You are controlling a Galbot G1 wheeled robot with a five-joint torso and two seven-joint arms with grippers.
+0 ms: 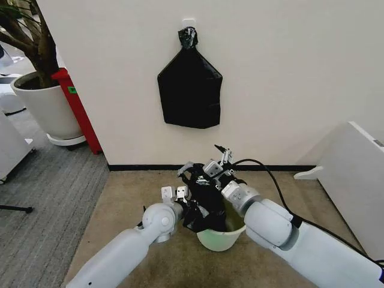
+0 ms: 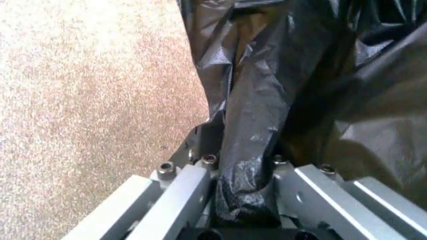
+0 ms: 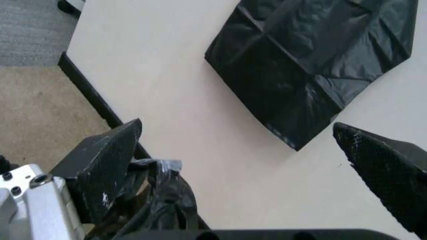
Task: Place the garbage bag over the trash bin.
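Note:
The pale green trash bin (image 1: 219, 239) stands on the tan carpet just in front of me. Above its far left rim the black garbage bag (image 1: 203, 207) hangs crumpled and drapes into the bin. My left gripper (image 1: 179, 197) sits at the bag's left side. In the left wrist view the left gripper (image 2: 245, 200) is shut on a twisted fold of the garbage bag (image 2: 267, 100). My right gripper (image 1: 205, 167) hovers over the bag's top. Its black fingertips (image 3: 107, 165) stand wide apart, open, with a bit of bag (image 3: 170, 200) beside one of them.
A flat black knotted bundle (image 1: 189, 90) hangs from a wall hook straight ahead. At the far left are a large white plant pot (image 1: 48, 108) and a red post (image 1: 78, 108). A white cabinet (image 1: 360, 174) stands on the right. A black cable (image 1: 276, 183) runs along my right arm.

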